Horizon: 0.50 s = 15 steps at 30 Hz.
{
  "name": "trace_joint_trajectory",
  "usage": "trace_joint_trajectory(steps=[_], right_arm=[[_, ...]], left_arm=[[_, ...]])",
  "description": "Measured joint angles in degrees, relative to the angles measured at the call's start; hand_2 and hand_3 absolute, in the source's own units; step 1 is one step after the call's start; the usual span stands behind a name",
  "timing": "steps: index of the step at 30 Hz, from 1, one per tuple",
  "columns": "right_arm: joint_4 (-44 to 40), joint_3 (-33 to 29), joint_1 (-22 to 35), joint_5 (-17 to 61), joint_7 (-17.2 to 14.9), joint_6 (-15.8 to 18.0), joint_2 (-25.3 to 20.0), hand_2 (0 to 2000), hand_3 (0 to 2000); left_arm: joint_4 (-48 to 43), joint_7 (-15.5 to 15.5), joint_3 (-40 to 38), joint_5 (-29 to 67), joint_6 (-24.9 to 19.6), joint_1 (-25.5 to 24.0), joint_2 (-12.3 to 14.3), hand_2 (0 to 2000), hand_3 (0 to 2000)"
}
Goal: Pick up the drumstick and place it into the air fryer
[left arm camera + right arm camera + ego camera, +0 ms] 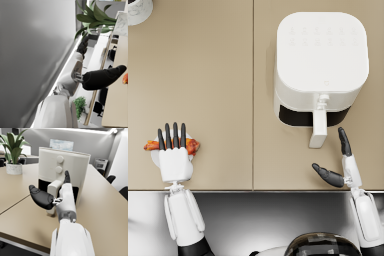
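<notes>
Head view: the left hand (174,159) hovers over the drumstick (192,146) on its plate (155,157), fingers straight, side by side; whether it grips, I cannot tell. Left wrist view adds little. Right wrist view: the right hand (53,193), fingers apart, waits beside the air fryer (72,165) handle (53,193). Close fully before lifting.

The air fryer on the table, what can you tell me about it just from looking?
The air fryer is a white, boxy appliance with rounded corners and a smooth plastic look. It stands upright on the tan table. Its flat top carries faint rows of markings, and the right wrist view shows two round knobs on its front. Low on the front is a dark band with a white handle sticking out. The right hand hovers open beside that handle; whether it touches cannot be told.
</notes>
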Motion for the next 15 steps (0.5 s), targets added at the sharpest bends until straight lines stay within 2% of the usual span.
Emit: trace_joint_trajectory(steps=[5, 15], right_arm=[[-1.08, -0.17, 0.12, 0.00, 0.00, 0.00, -0.66, 0, 0], [-1.79, -0.43, 1.14, -0.01, 0.00, 0.00, -2.27, 0, 0]], left_arm=[[3.37, 0.01, 0.84, 9.41, -0.02, 0.48, -0.01, 0, 0], [13.46, -0.78, 4.26, 11.75, 0.19, 3.28, -0.04, 0, 0]])
